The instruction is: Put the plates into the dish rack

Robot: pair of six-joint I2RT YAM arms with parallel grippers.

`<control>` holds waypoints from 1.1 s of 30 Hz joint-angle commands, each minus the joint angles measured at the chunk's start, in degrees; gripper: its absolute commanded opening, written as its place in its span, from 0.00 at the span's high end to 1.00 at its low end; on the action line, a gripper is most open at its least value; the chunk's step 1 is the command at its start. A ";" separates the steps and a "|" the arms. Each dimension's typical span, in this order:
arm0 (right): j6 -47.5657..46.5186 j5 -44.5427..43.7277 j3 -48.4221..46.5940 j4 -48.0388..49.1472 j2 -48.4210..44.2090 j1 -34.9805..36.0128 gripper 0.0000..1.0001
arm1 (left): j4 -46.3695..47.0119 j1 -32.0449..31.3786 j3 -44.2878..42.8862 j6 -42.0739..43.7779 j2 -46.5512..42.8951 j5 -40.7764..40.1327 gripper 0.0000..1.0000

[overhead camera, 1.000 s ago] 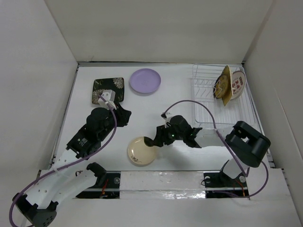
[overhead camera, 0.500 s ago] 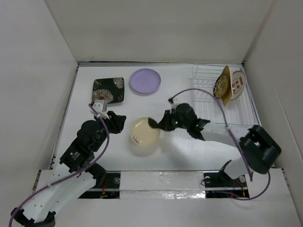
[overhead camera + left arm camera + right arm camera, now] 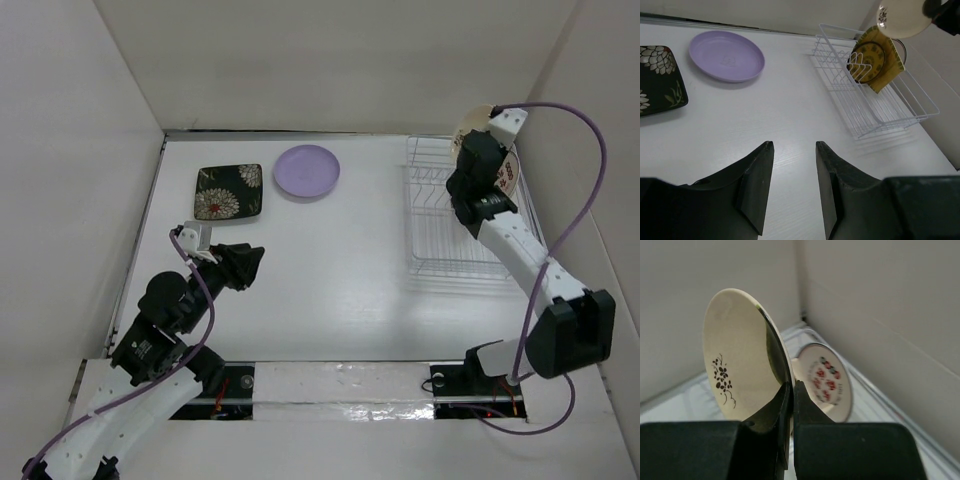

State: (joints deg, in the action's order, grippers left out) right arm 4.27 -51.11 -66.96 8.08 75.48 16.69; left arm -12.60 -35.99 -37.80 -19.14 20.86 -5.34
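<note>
Seen from above, the dish rack (image 3: 430,200) sits on the white tabletop (image 3: 350,290). The right arm (image 3: 510,235) reaches along the rack's right side to its far right corner. There the right jaws are clenched on the cream plate (image 3: 476,117), held on edge above that corner. The white plate with red marks (image 3: 510,175) stands in the rack just beside it. The lilac plate (image 3: 307,171) lies flat well left of the rack, and the black floral square plate (image 3: 229,190) lies farther left again. The left jaws hover over bare tabletop, well left of the rack's near end.

In the left wrist view, the left jaws are released, parted with nothing between them. The rack (image 3: 880,107) is ahead to the right, with the yellow square plate (image 3: 879,65) upright in its far slots. The cream plate (image 3: 900,20) hangs above the rack's far end.

The right wrist view shows the right jaws pinching the rim of the cream plate (image 3: 735,365), which stands on edge with a small black flower sprig on its face. The white plate with red marks (image 3: 826,382) stands just behind it, in the rack.
</note>
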 commanded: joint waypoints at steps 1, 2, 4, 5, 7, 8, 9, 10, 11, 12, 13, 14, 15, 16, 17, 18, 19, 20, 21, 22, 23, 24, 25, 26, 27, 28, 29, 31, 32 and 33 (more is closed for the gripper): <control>-12.85 -9.79 -3.26 4.83 6.06 -2.00 1.00 | 3.11 -0.31 0.62 1.29 -0.91 2.62 0.64; -14.19 -9.88 -3.70 5.63 8.78 -3.14 1.00 | 3.11 -0.31 0.54 1.29 -0.91 2.79 0.64; -16.30 -10.14 -4.67 5.46 11.34 -3.94 1.00 | 3.11 -0.31 0.54 1.29 -1.00 3.06 0.64; -16.84 -10.50 -4.93 5.72 12.31 -3.94 1.00 | 3.20 -0.31 0.54 1.38 -1.00 3.06 0.63; -17.37 -10.24 -5.46 4.94 15.04 -4.47 1.00 | 3.20 -0.31 0.62 1.38 -1.00 3.23 0.63; -17.80 -10.24 -5.55 5.02 15.83 -4.47 1.00 | 3.28 -0.31 0.62 1.47 -0.91 3.41 0.63; -18.24 -10.50 -5.64 5.11 17.23 -4.47 1.00 | 3.28 -0.31 0.54 1.47 -0.91 3.50 0.63; -18.51 -10.67 -5.81 4.93 17.85 -4.47 1.00 | 3.28 -0.31 0.54 1.47 -0.91 3.50 0.63; -18.77 -11.02 -5.90 5.19 18.47 -4.47 1.00 | 3.28 -0.31 0.54 1.56 -0.82 3.50 0.63; -19.12 -10.85 -6.08 5.20 19.08 -4.47 1.00 | 3.20 -0.31 0.62 1.47 -0.82 3.41 0.63; -19.04 -10.59 -6.43 4.76 20.22 -3.95 1.00 | 3.20 -0.31 0.71 1.47 -0.91 3.32 0.63; -18.95 -10.67 -6.78 4.58 21.01 -3.94 1.00 | 3.20 -0.31 0.62 1.47 -0.91 3.24 0.63; -18.78 -10.41 -6.96 4.06 21.63 -3.94 1.00 | 3.20 -0.31 0.62 1.47 -0.91 3.15 0.63; -17.21 -9.89 -7.65 2.92 22.94 -3.42 1.00 | 3.20 -0.31 0.62 1.47 -0.82 2.97 0.63; -16.06 -8.93 -8.10 1.61 23.65 -3.42 1.00 | 3.20 -0.31 0.62 1.47 -0.65 2.97 0.63; -15.27 -8.57 -8.36 0.29 24.27 -2.89 1.00 | 3.20 -0.31 0.62 1.38 -0.56 2.88 0.63; -13.61 -8.39 -8.89 -0.34 24.79 -2.89 1.00 | 3.11 -0.31 0.71 1.38 -0.39 2.88 0.63; -12.55 -8.30 -9.24 -1.30 25.84 -2.28 1.00 | 3.11 -0.31 0.62 1.38 -0.04 2.71 0.63; -11.93 -8.56 -9.50 -2.09 26.29 -1.58 0.92 | 3.02 -0.31 0.54 1.38 0.14 2.71 0.63; -11.31 -8.91 -9.59 -2.10 26.47 -1.57 0.84 | 3.02 -0.31 0.54 1.38 0.32 2.62 0.63; -11.22 -9.09 -9.77 -2.10 26.38 -0.96 0.76 | 2.93 -0.31 0.54 1.38 0.49 2.53 0.63; -10.69 -9.18 -10.03 -3.14 26.12 -0.96 0.62 | 2.93 -0.31 0.54 1.38 0.58 2.44 0.63; -9.47 -9.18 -10.38 -3.94 25.60 -0.35 0.56 | 2.93 -0.31 0.54 1.38 0.67 2.44 0.63; -8.68 -8.75 -11.43 -4.90 24.29 -0.34 0.51 | 2.93 -0.31 0.54 1.38 0.84 2.18 0.63; -8.15 -7.87 -11.87 -6.57 23.32 0.44 0.46 | 2.93 -0.31 0.54 1.38 0.85 2.09 0.63; -7.10 -6.73 -12.31 -7.10 22.26 0.97 0.46 | 2.93 -0.31 0.45 1.47 1.02 1.92 0.63; -6.56 -4.37 -12.84 -7.54 21.29 1.76 0.45 | 2.93 -0.31 0.54 1.47 1.02 1.74 0.63; -4.55 -0.94 -14.77 -9.82 19.01 4.91 0.49 | 3.02 -0.31 0.36 1.47 1.20 1.48 0.63; -4.36 5.26 -15.39 -10.27 18.65 6.06 0.56 | 3.02 -0.31 0.36 1.47 1.37 1.39 0.63; -2.01 9.06 -17.13 -11.75 18.56 7.12 0.82 | 3.11 -0.31 0.36 1.56 1.46 1.30 0.63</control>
State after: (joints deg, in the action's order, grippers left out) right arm -3.05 -52.03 -78.52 -2.39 98.61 19.84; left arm -12.25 -35.99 -37.71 -18.37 21.69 -3.44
